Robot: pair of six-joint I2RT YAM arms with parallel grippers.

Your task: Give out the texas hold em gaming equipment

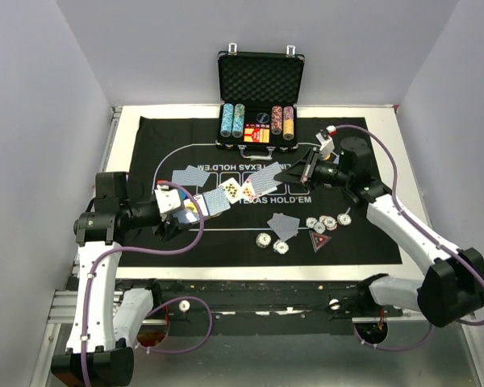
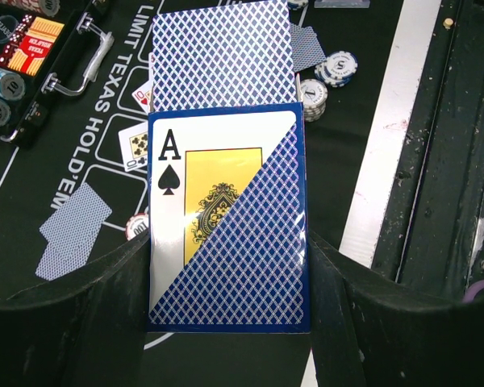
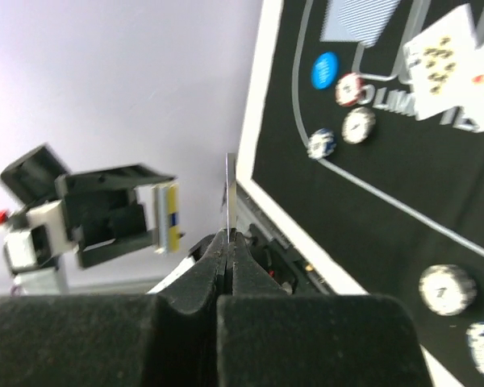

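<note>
My left gripper (image 1: 176, 211) is shut on a blue card deck (image 2: 226, 234) with an ace of spades on its front, gripped by both sides (image 2: 230, 278). A blue-backed card (image 2: 219, 52) sticks out past its far end. My right gripper (image 1: 306, 168) is shut on a single playing card (image 3: 231, 185), seen edge-on in the right wrist view, and holds it above the mat, just right of its middle. Face-up cards (image 1: 239, 190) lie at the mat's middle. Blue-backed pairs lie at the left (image 1: 192, 175) and near the middle (image 1: 284, 226). Striped chips (image 1: 327, 222) and a red triangular marker (image 1: 319, 240) lie to the right.
The open black chip case (image 1: 260, 105) stands at the back of the black mat (image 1: 363, 242). Two more chips (image 1: 271, 243) lie near the mat's front. A blue button (image 3: 325, 70) and chips (image 3: 355, 109) show in the right wrist view. Grey walls close in both sides.
</note>
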